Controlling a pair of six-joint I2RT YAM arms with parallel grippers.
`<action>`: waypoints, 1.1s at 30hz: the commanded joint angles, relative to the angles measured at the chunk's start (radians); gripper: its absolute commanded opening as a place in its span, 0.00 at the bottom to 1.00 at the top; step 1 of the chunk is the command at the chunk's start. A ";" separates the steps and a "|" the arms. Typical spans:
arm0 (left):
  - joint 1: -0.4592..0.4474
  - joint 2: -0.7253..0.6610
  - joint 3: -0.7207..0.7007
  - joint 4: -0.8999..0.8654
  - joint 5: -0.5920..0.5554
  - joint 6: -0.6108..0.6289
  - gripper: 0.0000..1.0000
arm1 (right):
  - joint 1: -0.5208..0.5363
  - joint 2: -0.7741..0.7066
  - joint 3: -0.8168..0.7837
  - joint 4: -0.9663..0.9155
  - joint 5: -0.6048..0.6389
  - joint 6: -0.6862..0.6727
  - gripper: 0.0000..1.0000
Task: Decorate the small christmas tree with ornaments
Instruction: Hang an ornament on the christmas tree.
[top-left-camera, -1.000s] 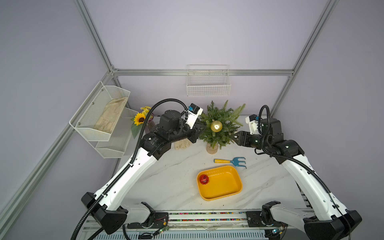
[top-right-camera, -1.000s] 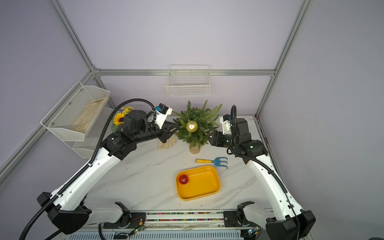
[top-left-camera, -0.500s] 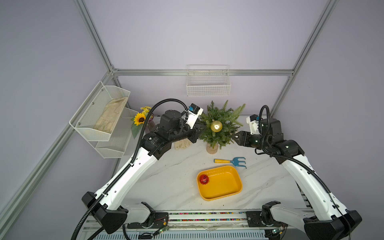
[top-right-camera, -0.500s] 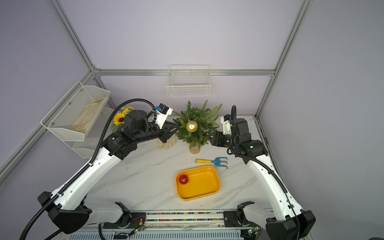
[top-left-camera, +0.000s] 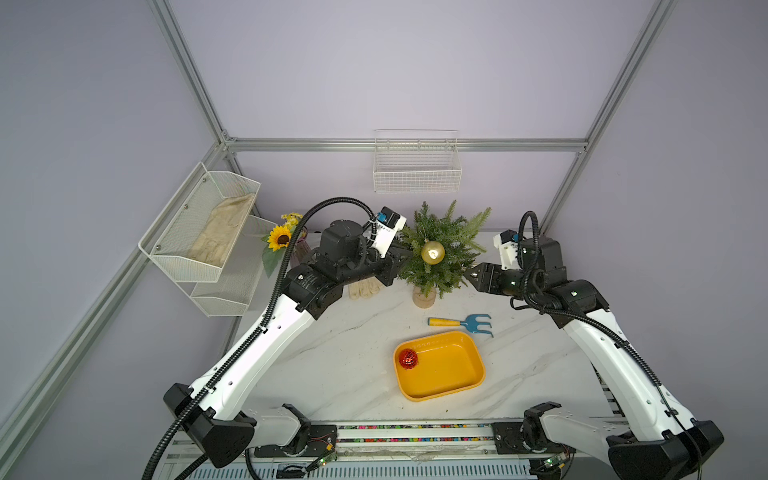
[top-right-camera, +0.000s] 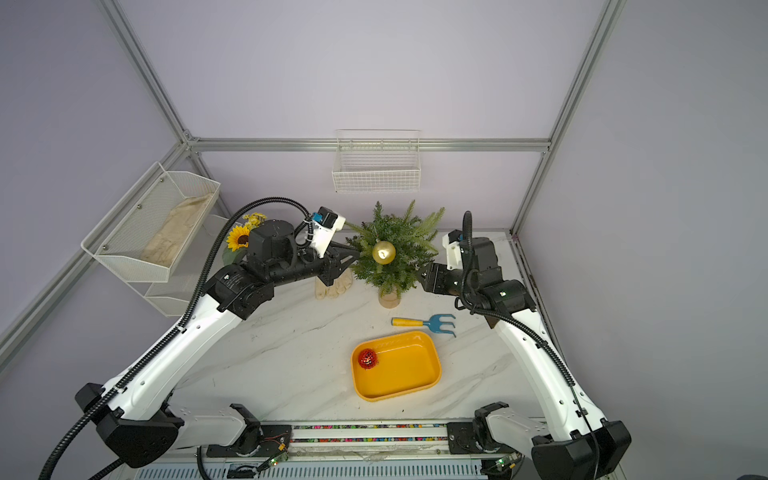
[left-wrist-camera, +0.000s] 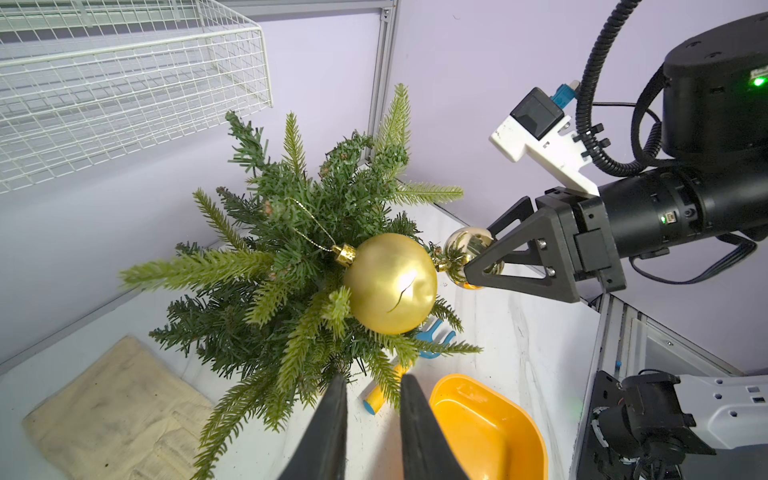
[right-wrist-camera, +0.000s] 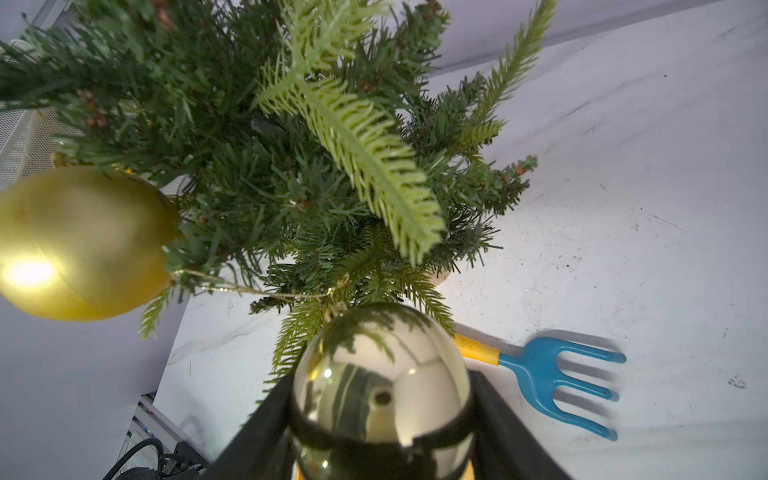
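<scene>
At the right edge of the tree (top-left-camera: 446, 257), the right gripper (right-wrist-camera: 380, 378) pinches the shiny bauble (left-wrist-camera: 461, 245), whose cord runs into the needles. The matte bauble (top-left-camera: 432, 252) hangs on the tree's front. The left gripper (left-wrist-camera: 372, 386), jaws slightly apart and empty, noses into the left boughs. The red bauble (top-left-camera: 408, 358) lies in the tray (top-left-camera: 446, 368); the marks on the tray's wall are too small to read.

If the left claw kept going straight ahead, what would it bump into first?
Most likely the small christmas tree: the tips of the left gripper sit right at its lower branches. The matte gold bauble hangs farther along that line, though depth is hard to judge.
</scene>
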 joint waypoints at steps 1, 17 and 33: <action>-0.006 0.005 0.045 0.023 -0.001 0.007 0.24 | 0.005 0.000 -0.005 0.020 0.019 -0.009 0.68; -0.020 -0.028 -0.022 0.011 -0.031 -0.012 0.24 | 0.005 -0.026 0.014 -0.031 0.122 -0.018 0.73; -0.242 -0.136 -0.278 -0.107 -0.242 -0.207 0.30 | -0.067 -0.052 -0.037 0.000 0.175 -0.052 0.74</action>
